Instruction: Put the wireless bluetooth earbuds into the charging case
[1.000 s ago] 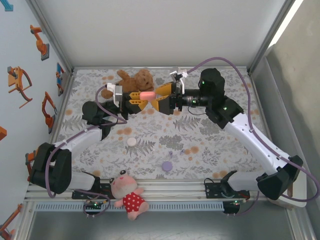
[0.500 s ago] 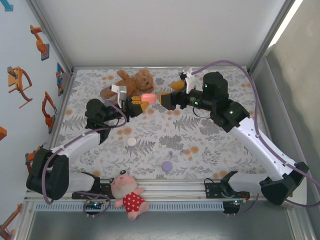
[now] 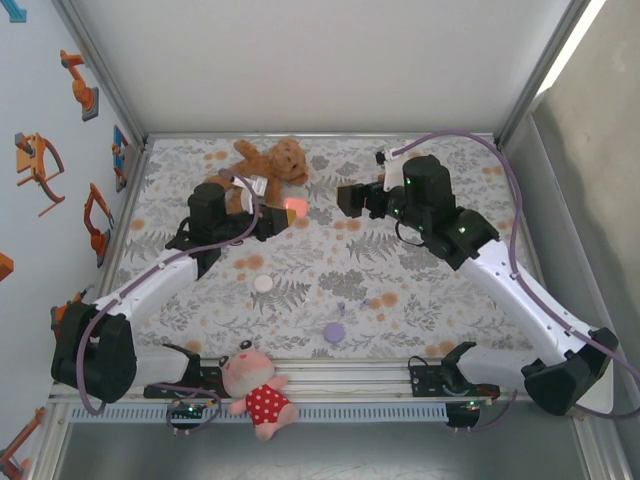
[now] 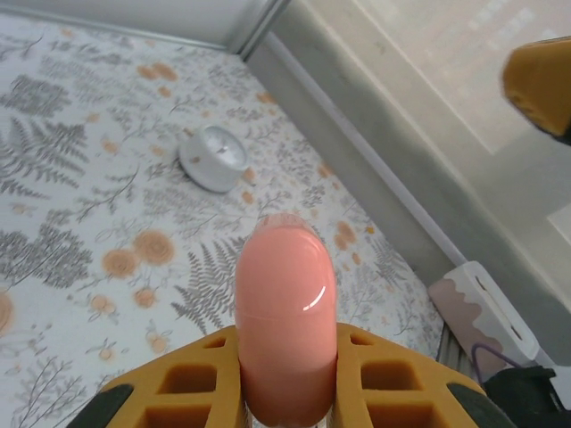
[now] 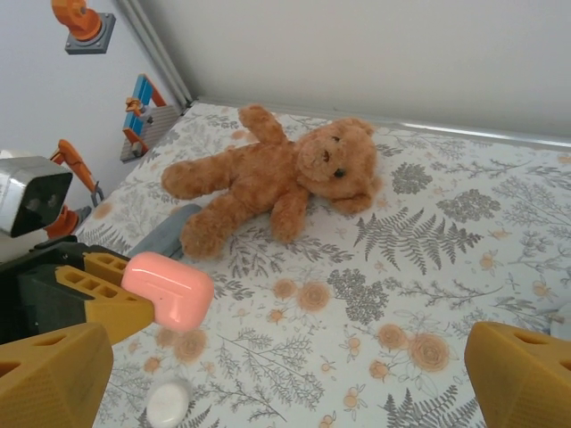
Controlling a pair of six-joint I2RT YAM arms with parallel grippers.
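My left gripper (image 3: 281, 213) is shut on the pink charging case (image 3: 294, 207), holding it above the flowered cloth just in front of the teddy bear. In the left wrist view the case (image 4: 285, 303) stands up between the orange fingers (image 4: 178, 383), its lid seam closed. My right gripper (image 3: 350, 197) hangs open a short way to the right of the case, touching nothing. In the right wrist view the case (image 5: 169, 290) sits at the left, outside the wide-apart gripper (image 5: 285, 383). A tiny purplish earbud (image 3: 341, 305) lies on the cloth near the front.
A brown teddy bear (image 3: 270, 160) lies at the back behind the case. A small white case (image 3: 263, 283) and a purple one (image 3: 334, 331) rest on the cloth toward the front. A pink doll (image 3: 258, 390) sits on the front rail. Another white round case (image 4: 214, 159) lies near the right wall.
The right gripper has drawn back to the right from the pink case and opened wider. The left arm has turned and pulled the case slightly toward the front.
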